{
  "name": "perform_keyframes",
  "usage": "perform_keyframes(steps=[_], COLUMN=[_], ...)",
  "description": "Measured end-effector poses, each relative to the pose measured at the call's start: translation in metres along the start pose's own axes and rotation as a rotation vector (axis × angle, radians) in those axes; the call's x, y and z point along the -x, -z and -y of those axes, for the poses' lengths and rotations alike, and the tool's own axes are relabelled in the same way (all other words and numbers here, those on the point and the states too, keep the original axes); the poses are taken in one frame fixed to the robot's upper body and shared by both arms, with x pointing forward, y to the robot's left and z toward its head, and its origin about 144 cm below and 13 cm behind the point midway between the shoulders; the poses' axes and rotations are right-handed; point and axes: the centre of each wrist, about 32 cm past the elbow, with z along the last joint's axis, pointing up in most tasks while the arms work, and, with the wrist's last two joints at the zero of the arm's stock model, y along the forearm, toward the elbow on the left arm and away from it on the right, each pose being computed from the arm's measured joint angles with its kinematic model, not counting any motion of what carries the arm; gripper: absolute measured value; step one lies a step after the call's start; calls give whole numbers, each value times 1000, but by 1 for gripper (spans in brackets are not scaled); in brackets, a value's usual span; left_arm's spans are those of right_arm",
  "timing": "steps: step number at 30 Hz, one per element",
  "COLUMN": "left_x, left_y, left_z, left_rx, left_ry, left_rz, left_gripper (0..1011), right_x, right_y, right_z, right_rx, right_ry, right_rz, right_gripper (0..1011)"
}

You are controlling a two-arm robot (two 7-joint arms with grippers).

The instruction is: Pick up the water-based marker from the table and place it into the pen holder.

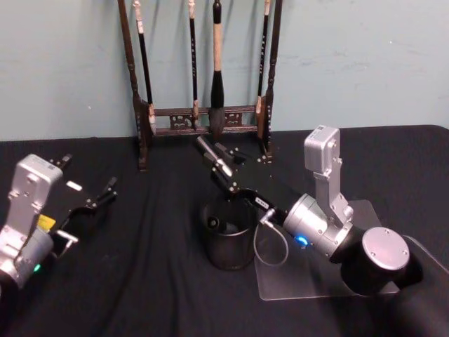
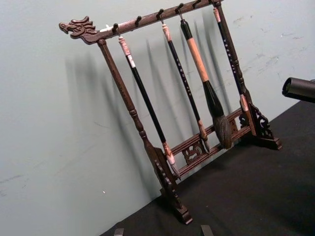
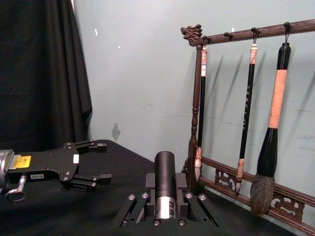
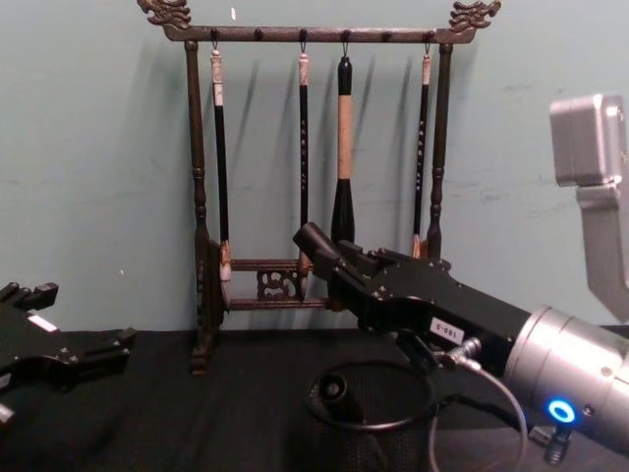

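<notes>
Your right pincer (image 1: 223, 168) is clamped on the marker (image 1: 212, 159), raised at 12 o'clock of the holder (image 1: 228, 242); the drop remains; left pincer (image 1: 102, 196) idles agape at 9 o'clock.

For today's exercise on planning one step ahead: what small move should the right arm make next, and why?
Probably tilt the marker tip-down and lower it toward the pen holder. The right end effector is shut on the marker, which sits above and just behind the holder's rim, angled up toward the brush rack. The left end effector rests open aside.
</notes>
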Motion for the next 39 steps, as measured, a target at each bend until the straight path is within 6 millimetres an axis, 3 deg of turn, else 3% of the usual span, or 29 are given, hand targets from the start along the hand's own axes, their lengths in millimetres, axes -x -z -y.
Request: perform_keyframes(steps=[8,19,30,39], left_x=[0,0,0,0], left_y=[0,0,0,0], left_z=[0,0,0,0], left_rx=[0,0,0,0], left_ry=[0,0,0,0], left_rz=[0,0,0,0], left_gripper=[1009,1009,1009,1009], right_x=[0,0,0,0], right_y=[0,0,0,0], right_z=[0,1,1,1], right_rx=[0,0,0,0], right_ry=[1,1,1,0], right_rz=[-1,-2,-2,-2], right_gripper=[316,704,998,1002])
